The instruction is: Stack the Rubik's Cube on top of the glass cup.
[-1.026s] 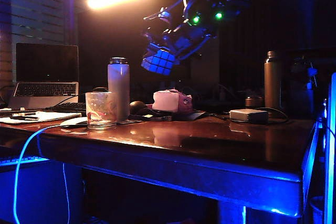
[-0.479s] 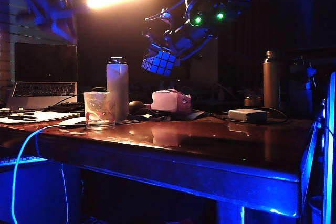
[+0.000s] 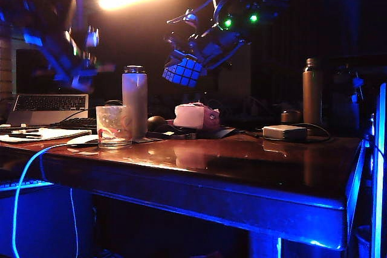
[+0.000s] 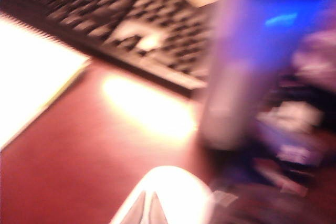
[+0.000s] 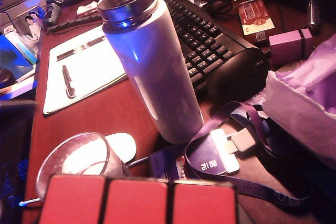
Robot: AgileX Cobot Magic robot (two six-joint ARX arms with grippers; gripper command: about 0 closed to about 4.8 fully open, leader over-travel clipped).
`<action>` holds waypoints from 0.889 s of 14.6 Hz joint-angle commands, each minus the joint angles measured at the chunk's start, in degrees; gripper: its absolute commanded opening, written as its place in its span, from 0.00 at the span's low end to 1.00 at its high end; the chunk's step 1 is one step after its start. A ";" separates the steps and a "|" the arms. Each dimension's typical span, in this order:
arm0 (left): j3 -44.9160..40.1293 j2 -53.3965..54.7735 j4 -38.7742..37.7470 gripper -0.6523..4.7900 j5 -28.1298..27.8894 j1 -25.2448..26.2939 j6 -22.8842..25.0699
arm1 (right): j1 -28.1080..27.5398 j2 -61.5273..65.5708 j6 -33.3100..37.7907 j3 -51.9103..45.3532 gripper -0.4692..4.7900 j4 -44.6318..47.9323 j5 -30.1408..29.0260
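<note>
Above the desk, right of the glass cup, the right gripper hangs with the Rubik's Cube clamped between its fingers, well clear of the surface. Cube sits tilted, one corner lowest, grid face toward the near left; no long axis, it is equal-sided. Right wrist view shows a red cube face with the cup's open mouth just beyond its edge, so cube is not yet over the rim.

Cup stands upright on the desk's left end, mouth up, axis vertical, just near-left of the pale bottle, with a white mouse beside its base.

Left gripper is a blur up over the laptop, apart from the cup; cannot tell whether its fingers are wide or narrow. Its wrist view is smeared, showing keyboard, notepad, mouse and bottle.

Doing it well, judged: carry cube leftward until centred over the mouth, level it so a flat face goes down, not a corner, lower slowly onto the rim, release only once seated. Keep clear of the bottle; cube looks about as wide as the cup, so an off-centre drop likely tips off.
</note>
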 commanded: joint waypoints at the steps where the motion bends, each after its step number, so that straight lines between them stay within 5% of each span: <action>1: 1.09 3.21 5.92 0.11 -5.31 0.07 -0.24 | 0.07 -0.76 0.04 0.44 0.60 1.77 -0.63; 6: 8.09 9.81 6.51 0.11 -5.86 0.07 -2.78 | 0.07 -0.76 0.04 0.44 0.60 2.01 -0.70; 13: 8.63 12.20 2.47 0.11 3.28 -0.31 -4.09 | 0.07 -0.79 0.04 0.46 0.60 2.73 -0.55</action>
